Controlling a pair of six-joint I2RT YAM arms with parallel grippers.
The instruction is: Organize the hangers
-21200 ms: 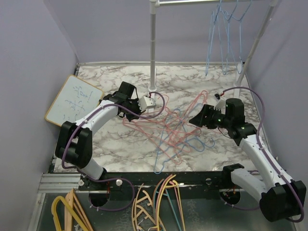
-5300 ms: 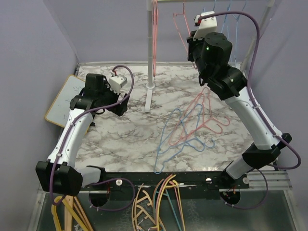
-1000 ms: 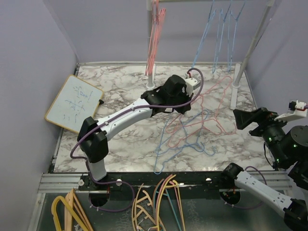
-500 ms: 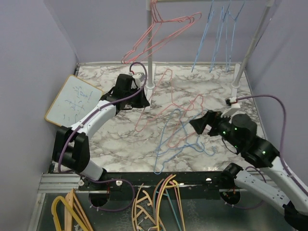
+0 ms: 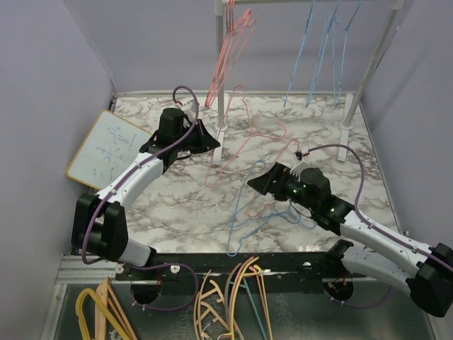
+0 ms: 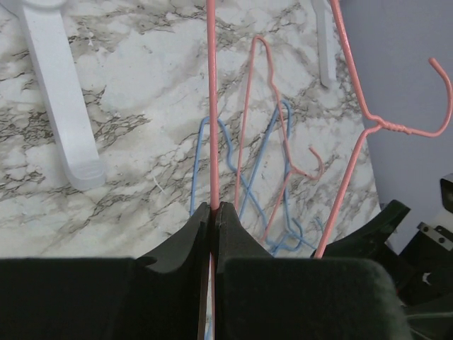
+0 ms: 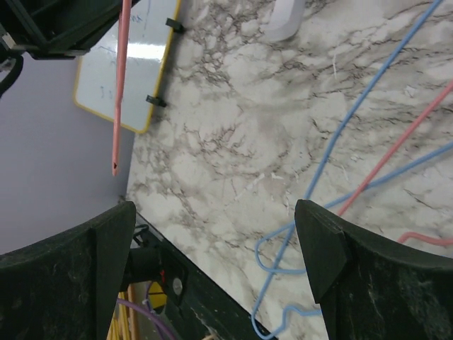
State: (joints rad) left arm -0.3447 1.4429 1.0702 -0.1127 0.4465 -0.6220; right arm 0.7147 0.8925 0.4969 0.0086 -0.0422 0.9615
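Pink wire runs straight up out of my left hand (image 6: 214, 210). The left wrist view shows its two fingers clenched tight on one bar of a pink hanger (image 6: 211, 106), whose twisted neck and hook hang in the air off to the right. From above the grip itself is hidden. There I see only the left hand (image 5: 209, 142) raised just beside the white post (image 5: 220, 85), with the pink hanger (image 5: 249, 122) slanting from it over the desk (image 5: 163, 205).

My right hand (image 7: 212, 212) is spread wide and grasps nothing. Its own camera shows bare marble between the fingers, and blue and pink wires of the heap (image 7: 368, 177) to the right. That view also catches a free end of the pink hanger (image 7: 119, 92) dangling below my left hand, in front of the whiteboard (image 7: 138, 71). The top view puts the right hand (image 5: 258, 183) at the left edge of the heap (image 5: 272, 202), which lies on the desk between the post and my right arm. I cannot tell whether it touches a wire.

Only the top view shows what is already hung. Pink hangers (image 5: 230, 42) hang high by the post, and blue hangers (image 5: 322, 42) hang further right.
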